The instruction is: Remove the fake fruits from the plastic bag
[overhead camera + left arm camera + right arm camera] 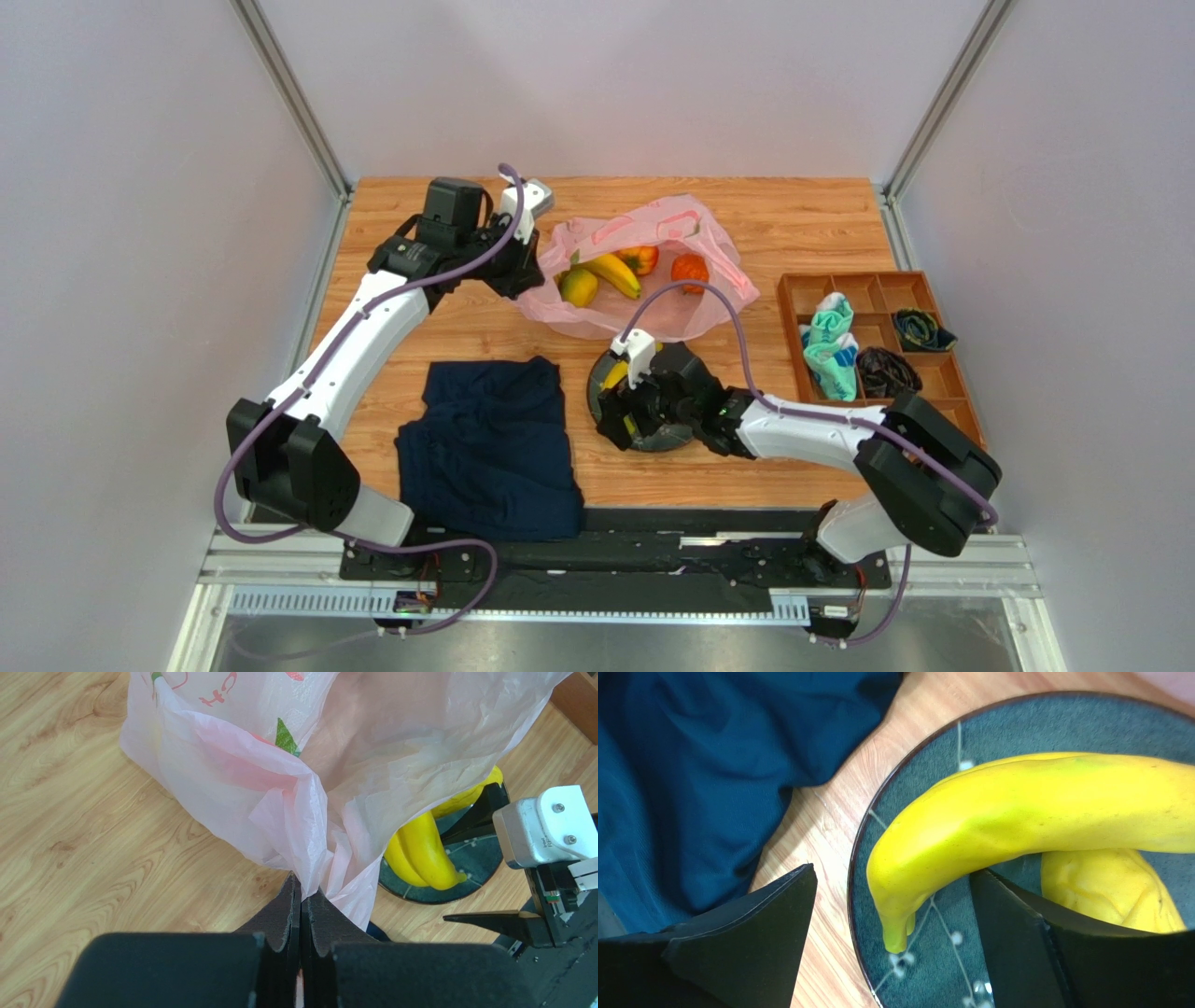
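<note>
A yellow banana lies on the dark grey plate, resting across a second yellow piece. In the right wrist view its long axis runs from the right edge across the plate, and its tip curves down towards the rim on the side of the navy cloth.

The right gripper hangs over that tip with its jaws wide apart, one on each side. The finger on the cloth side stands clear over the rim. The other sits close against the banana's underside, though whether it touches cannot be told. It grips nothing.

Beyond the plate, the pink plastic bag lies open at the far middle of the table. Inside it are a banana bunch, a yellow-green fruit and two orange-red ones. The left gripper is clamped tight on a gathered fold of the bag's left edge. A wooden tray sits to the right.
</note>
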Robot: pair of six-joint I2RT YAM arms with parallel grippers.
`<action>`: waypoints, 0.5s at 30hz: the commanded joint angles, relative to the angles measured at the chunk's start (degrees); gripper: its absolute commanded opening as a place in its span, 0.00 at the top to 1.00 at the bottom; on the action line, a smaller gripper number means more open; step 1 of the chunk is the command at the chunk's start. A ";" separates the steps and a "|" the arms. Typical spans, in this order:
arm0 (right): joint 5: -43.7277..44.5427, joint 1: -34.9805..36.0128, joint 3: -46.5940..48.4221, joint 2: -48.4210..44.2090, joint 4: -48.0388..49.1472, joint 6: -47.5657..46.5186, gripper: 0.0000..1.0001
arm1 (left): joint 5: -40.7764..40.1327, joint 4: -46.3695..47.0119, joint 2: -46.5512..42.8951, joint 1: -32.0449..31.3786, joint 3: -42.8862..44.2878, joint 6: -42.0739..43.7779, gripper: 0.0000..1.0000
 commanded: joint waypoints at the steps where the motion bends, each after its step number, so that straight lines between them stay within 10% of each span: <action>1: -0.49 -0.03 6.38 -3.02 -7.87 -2.90 0.13 | 0.80 1.12 -1.34 0.26 0.96 1.44 1.00; 15: -1.55 -0.03 29.94 -12.42 -42.26 -12.32 0.13 | 4.23 5.86 -6.00 0.26 -3.70 -2.07 1.00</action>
